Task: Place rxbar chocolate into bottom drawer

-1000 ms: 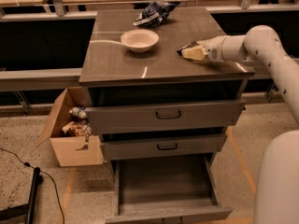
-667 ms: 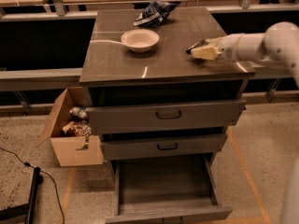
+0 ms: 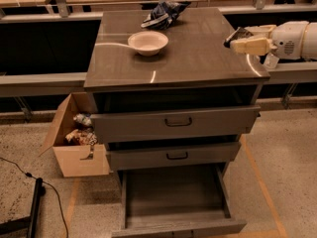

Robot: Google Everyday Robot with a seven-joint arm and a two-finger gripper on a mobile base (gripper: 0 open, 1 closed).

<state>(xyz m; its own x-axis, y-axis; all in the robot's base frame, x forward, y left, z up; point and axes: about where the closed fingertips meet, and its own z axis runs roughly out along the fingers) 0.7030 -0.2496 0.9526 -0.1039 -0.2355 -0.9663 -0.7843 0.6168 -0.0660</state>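
My gripper (image 3: 241,37) is at the right edge of the cabinet top (image 3: 198,58), a little above it, with pale fingers (image 3: 250,46) pointing left. It is shut on the rxbar chocolate (image 3: 237,33), a small dark flat bar that sticks out from between the fingers. The bottom drawer (image 3: 173,195) is pulled open at the foot of the cabinet, a wide shallow grey tray with nothing in it. It lies well below and to the left of the gripper.
A white bowl (image 3: 147,42) and a blue-and-white patterned bag (image 3: 163,13) sit on the cabinet top. Two upper drawers (image 3: 176,122) with black handles are closed. A cardboard box (image 3: 79,145) of items stands left of the cabinet, and a black cable (image 3: 34,207) lies on the floor.
The gripper has lifted the dark bar off the cabinet top and moved right toward the cabinet's right edge. The bowl, bag and drawers have not moved.
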